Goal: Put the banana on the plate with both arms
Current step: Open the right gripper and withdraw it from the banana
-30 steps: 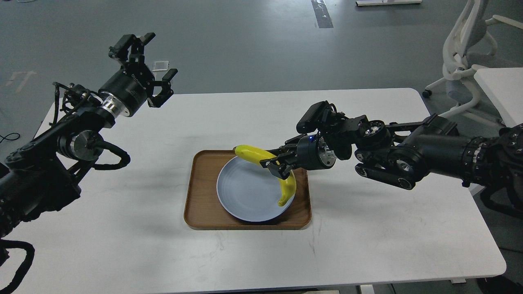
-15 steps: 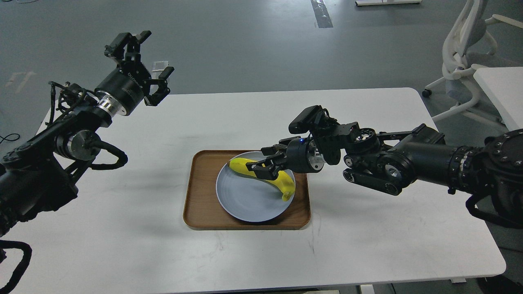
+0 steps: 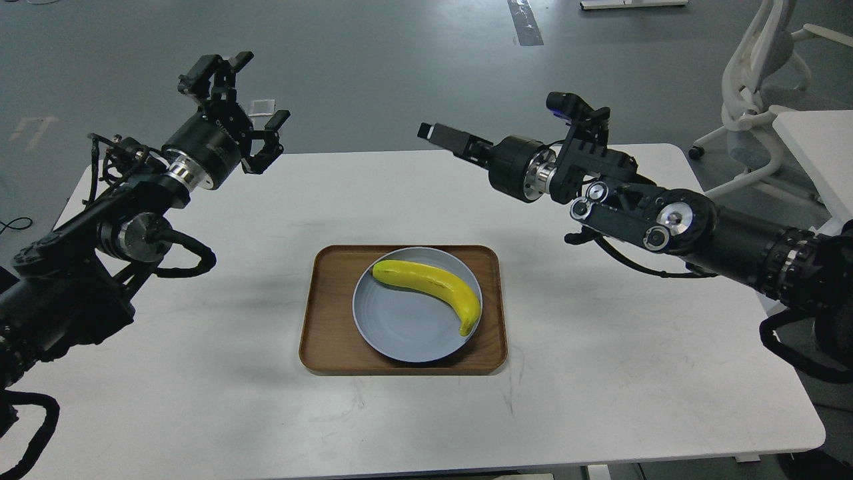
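The yellow banana (image 3: 430,285) lies on the pale blue-grey plate (image 3: 400,330), curving from its upper left to its right rim, dark tip at the lower right. Nothing touches it. My right gripper (image 3: 441,137) is raised well above the table, behind and to the right of the plate. It points left, is empty and stands open, though its fingers are seen side-on. My left gripper (image 3: 234,101) is raised at the far left over the table's back edge, fingers spread open and empty.
The plate sits in a rectangular brown wooden tray (image 3: 326,333) at the middle of the white table (image 3: 600,373). A white office chair (image 3: 760,87) and a second white tabletop (image 3: 820,147) stand at the right, beyond the table.
My right gripper has lowered the banana onto the plate, let go of it and risen up and back. The left arm has hardly moved.
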You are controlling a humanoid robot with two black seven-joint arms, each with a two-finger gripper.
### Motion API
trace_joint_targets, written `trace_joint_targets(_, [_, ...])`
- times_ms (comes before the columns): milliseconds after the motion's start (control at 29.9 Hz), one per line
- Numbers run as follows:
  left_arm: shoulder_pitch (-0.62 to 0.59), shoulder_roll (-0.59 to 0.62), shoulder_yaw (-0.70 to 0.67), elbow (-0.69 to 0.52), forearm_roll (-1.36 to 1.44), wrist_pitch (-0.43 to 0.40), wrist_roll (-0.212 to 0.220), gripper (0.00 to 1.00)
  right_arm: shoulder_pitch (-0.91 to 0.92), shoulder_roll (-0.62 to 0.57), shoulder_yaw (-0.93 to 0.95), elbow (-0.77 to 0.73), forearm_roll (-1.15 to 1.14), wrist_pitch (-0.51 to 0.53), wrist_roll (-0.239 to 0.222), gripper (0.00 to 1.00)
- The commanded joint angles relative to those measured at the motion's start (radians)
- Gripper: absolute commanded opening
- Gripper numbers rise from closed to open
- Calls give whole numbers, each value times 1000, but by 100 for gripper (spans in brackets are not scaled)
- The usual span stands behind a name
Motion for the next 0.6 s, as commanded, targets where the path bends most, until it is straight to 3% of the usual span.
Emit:
trace_joint_targets(0, [2, -18, -3, -2, -5, -1, 1, 98, -68, -19, 187, 9, 297, 12, -42, 100])
trace_joint_targets(67, [10, -29, -13, -3, -8, -2, 3, 98, -136, -33, 298, 11, 414, 21, -88, 100])
trace_joint_targets(234, [33, -23, -17, -9, -76, -30, 21, 98, -241, -39, 434, 44, 431, 41, -133, 100])
trace_joint_targets(368, [47, -20, -17, -8, -113, -40, 54, 98, -277, -55, 475, 40, 430, 41, -130, 100])
trace_joint_targets(568, [62, -28, -17, -9, -133, -40, 54, 98, -305, -101, 469, 61, 431, 56, -130, 100])
